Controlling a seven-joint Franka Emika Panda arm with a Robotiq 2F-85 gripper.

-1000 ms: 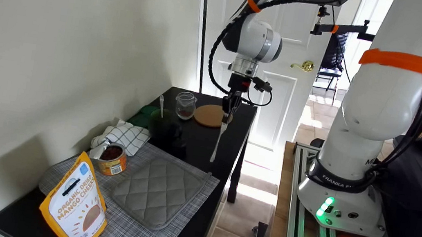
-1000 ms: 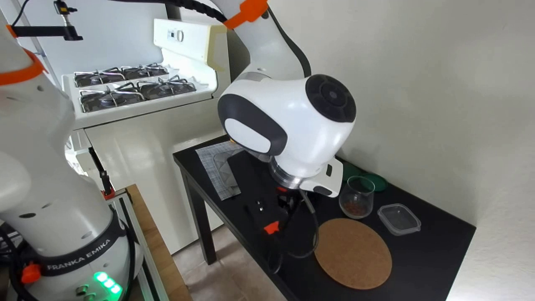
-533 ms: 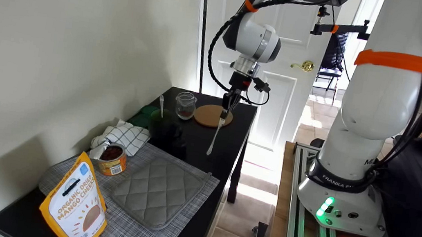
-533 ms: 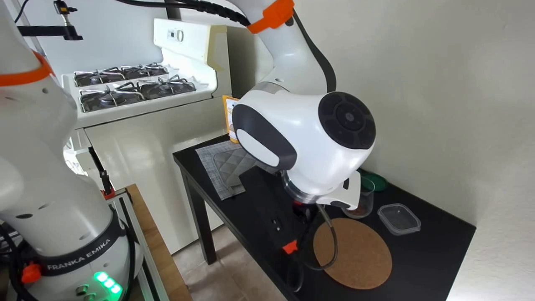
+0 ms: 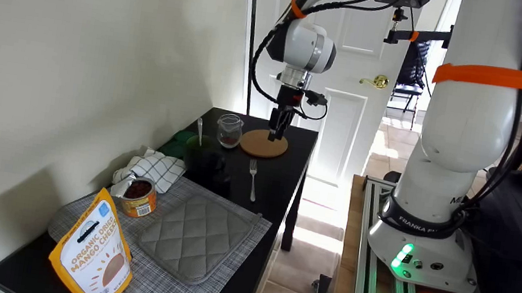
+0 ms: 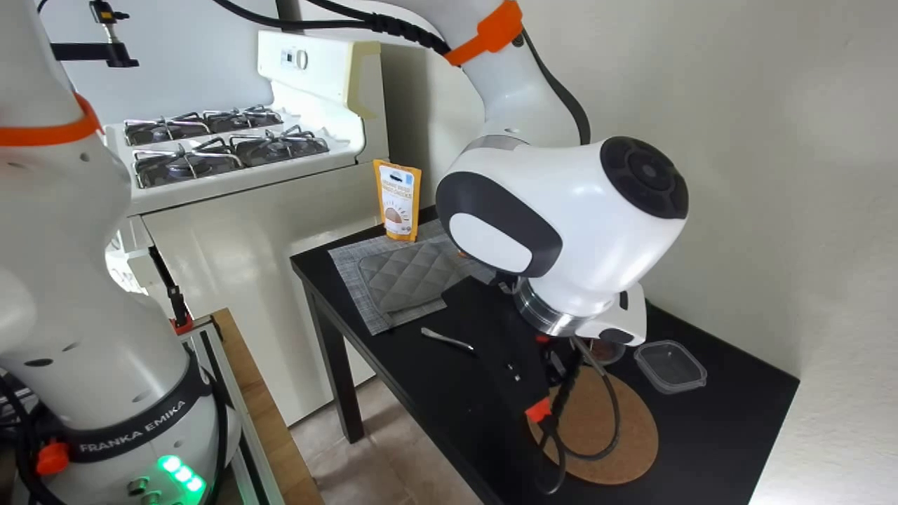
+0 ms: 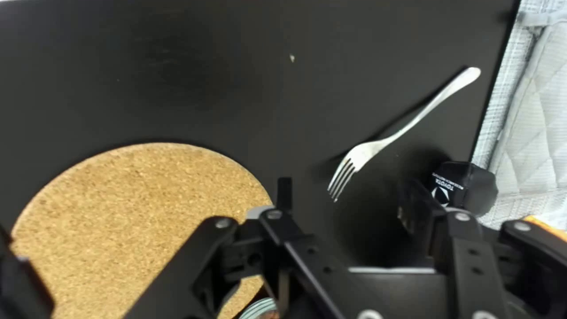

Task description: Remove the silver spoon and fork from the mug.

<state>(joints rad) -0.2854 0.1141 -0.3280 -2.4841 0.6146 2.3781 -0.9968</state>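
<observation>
The fork (image 5: 253,181) lies flat on the black table, its handle pointing toward the placemat. In the wrist view the fork (image 7: 372,148) is apart from both fingers, tines toward them. The silver spoon (image 5: 200,130) stands in the dark mug (image 5: 195,158), only its handle end showing; the rest is hidden inside. The mug blends with the table, so its outline is hard to see. My gripper (image 7: 349,197) is open and holds nothing. In an exterior view the gripper (image 5: 273,135) appears above the cork disc, beyond the fork.
A cork disc (image 5: 251,145) and a glass jug (image 5: 229,132) stand at the table's far end. A black object with TOYOTA lettering (image 7: 463,186) sits by the placemat (image 5: 208,287). Potholder (image 5: 197,234), can (image 5: 140,198), pouch (image 5: 95,251) and plastic tub (image 6: 670,367) lie around.
Earlier the gripper was shut on the fork's tine end, with the handle hanging down. Now it has let go, the fork lies on the table, and the gripper has moved off toward the cork disc.
</observation>
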